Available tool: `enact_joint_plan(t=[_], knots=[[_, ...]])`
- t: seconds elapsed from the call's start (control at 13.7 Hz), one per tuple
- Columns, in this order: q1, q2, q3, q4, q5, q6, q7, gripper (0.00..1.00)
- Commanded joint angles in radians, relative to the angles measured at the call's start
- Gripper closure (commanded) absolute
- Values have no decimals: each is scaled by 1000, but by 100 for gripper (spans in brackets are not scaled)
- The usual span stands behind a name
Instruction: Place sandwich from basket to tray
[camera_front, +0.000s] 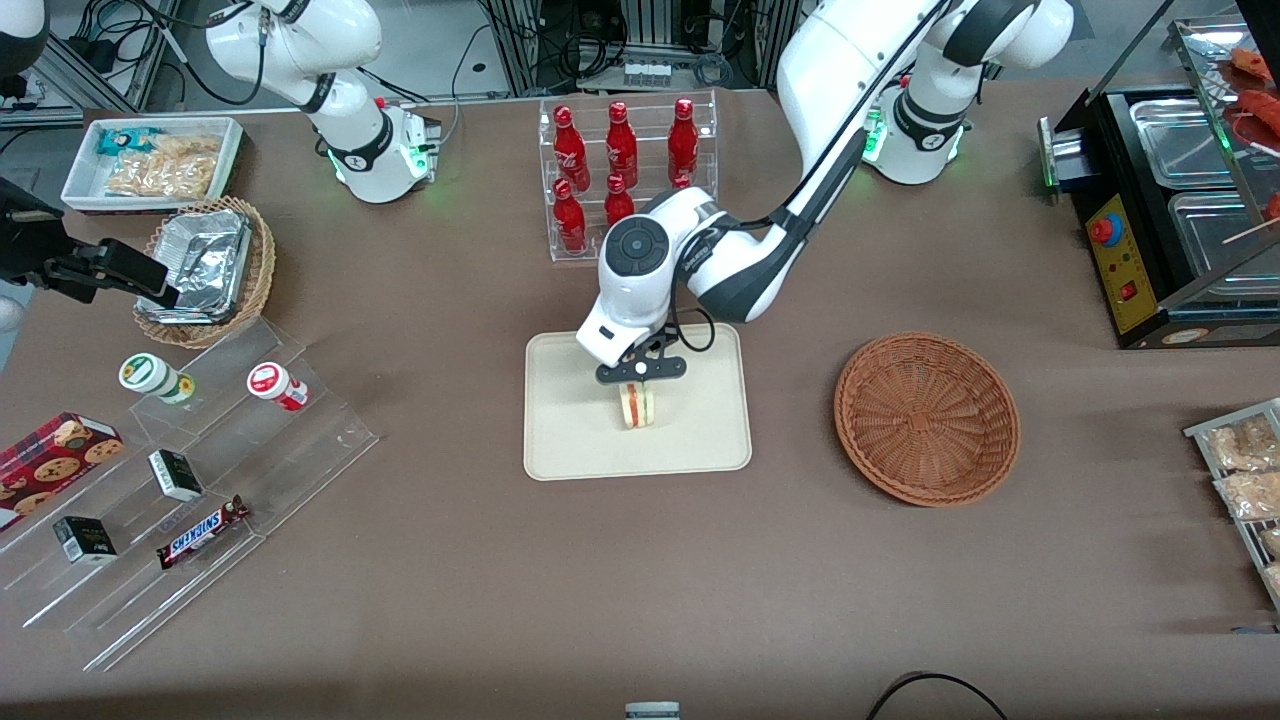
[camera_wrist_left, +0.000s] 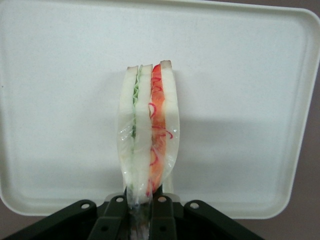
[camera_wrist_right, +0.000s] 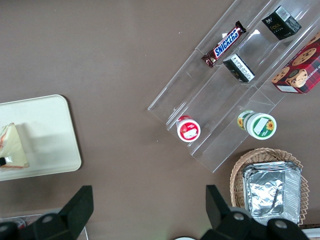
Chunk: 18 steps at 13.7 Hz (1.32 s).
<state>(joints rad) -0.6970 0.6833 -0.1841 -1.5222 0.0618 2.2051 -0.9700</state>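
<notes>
Note the table (camera_front: 420, 560): a brown surface carrying all items. Toward the parked arm's end you will find a stepped clear display rack (camera_front: 200, 500) holding a Snickers bar (camera_front: 203, 532), small dark boxes and two small cups.

Locate the tray (camera_front: 570, 440) near the middle of the table. Farther from the front camera than the tray stands a clear rack of red bottles (camera_front: 625, 165).

Locate the basket (camera_front: 927, 417) beside the tray, toward the working arm's end of the table. Nothing lies in it.

Locate the hand (camera_front: 640, 385) directly above the tray, pointing down. Its fingers (camera_wrist_left: 116, 212) are nearly closed and pinch the clear wrapper at one end of the sandwich (camera_front: 638, 404).

Check the sandwich: it stands on edge over the middle of the tray, with its green and red filling layers showing between the white bread slices. You cannot tell whether its lower edge touches the tray surface.
</notes>
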Motion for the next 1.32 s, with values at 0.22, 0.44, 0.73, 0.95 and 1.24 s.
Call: enact_joint_plan(t=[0.22, 0.44, 0.73, 0.95, 1.24], knots=[[-12, 56, 9, 45, 33, 53, -4, 1], [-6, 1, 9, 31, 35, 25, -12, 1], [54, -178, 9, 20, 15, -232, -18, 1], [146, -321, 8, 17, 12, -430, -7, 1], [327, -542, 9, -109, 13, -593, 124, 1]])
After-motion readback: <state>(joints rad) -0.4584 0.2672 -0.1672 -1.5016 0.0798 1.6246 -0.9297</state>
